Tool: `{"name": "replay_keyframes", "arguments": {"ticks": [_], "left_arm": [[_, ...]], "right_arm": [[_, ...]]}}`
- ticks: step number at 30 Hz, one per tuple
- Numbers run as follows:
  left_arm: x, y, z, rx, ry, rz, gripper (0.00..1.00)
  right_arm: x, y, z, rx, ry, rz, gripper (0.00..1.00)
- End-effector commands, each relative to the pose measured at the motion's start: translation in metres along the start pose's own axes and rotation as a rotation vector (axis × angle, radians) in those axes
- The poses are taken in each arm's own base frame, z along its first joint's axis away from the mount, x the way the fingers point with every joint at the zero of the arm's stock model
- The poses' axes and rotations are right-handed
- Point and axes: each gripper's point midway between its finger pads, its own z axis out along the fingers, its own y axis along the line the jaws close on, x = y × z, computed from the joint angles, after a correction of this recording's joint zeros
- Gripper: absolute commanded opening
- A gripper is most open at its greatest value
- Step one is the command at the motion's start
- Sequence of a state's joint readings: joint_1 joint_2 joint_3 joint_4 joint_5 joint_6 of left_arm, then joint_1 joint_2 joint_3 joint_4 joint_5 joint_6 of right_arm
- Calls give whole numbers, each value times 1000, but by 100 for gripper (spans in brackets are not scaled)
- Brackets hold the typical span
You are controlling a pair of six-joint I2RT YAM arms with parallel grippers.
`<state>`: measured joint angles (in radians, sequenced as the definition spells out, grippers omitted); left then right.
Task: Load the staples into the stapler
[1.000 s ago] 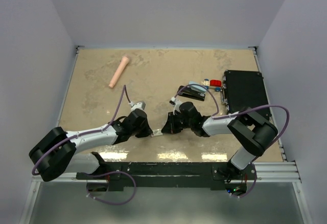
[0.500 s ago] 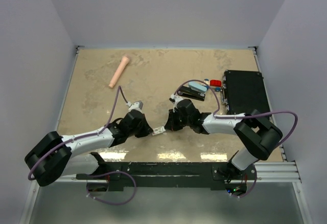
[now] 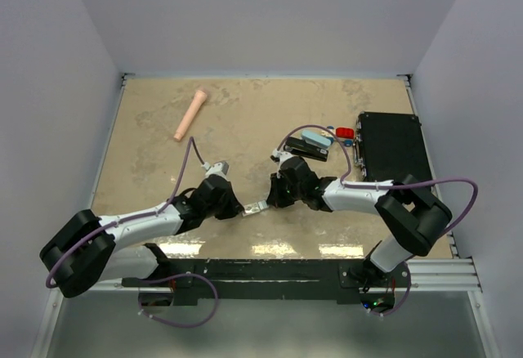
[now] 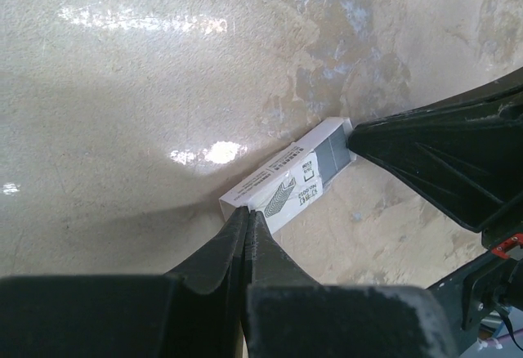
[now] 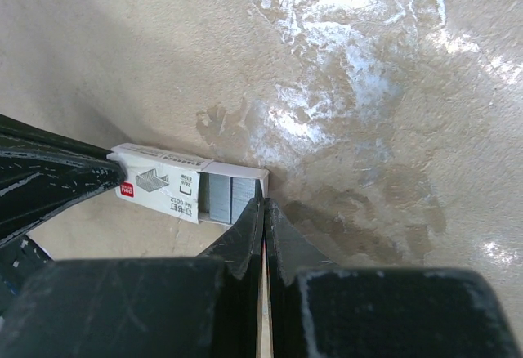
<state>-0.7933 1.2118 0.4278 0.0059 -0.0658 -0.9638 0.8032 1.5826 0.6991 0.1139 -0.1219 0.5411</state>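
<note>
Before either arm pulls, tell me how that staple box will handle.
The staple box looks tiny, so probably light and easily shoved across the glossy table. Its sleeve is thin card, likely to crush. Grey staples show at one end, so they may slide out.

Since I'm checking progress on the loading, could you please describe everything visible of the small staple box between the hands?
The staple box is a tiny white cardboard sleeve with black print and a small red logo, lying level at the table's near middle. Its inner tray is slid partly out, showing grey staples. The left hand pinches the sleeve's end, the right hand the tray's end, both shut.
</note>
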Motion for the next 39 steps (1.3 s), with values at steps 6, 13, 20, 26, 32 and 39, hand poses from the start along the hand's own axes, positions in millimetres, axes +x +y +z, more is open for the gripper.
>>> {"name": "replay_keyframes", "arguments": {"ticks": [6,13,20,26,32,39], "left_arm": [[-10,3,-1,-8,-29,17,0],[-7,19,-3,-60,-19,20,0],[-5,21,-4,-61,-15,22,0],[-5,22,-5,-60,-12,39,0],[-4,20,-5,-51,1,65,0],[2,18,-4,-33,34,79,3]], "right_arm": [[-16,-5,-10,63,-40,-27,0],[-17,-9,-12,88,-45,-28,0],[-15,-12,-12,101,-39,-28,0],[-12,-17,-19,123,-27,-46,0],[-8,-21,-24,139,5,-79,0],[0,-27,-26,161,46,-110,7]]}}
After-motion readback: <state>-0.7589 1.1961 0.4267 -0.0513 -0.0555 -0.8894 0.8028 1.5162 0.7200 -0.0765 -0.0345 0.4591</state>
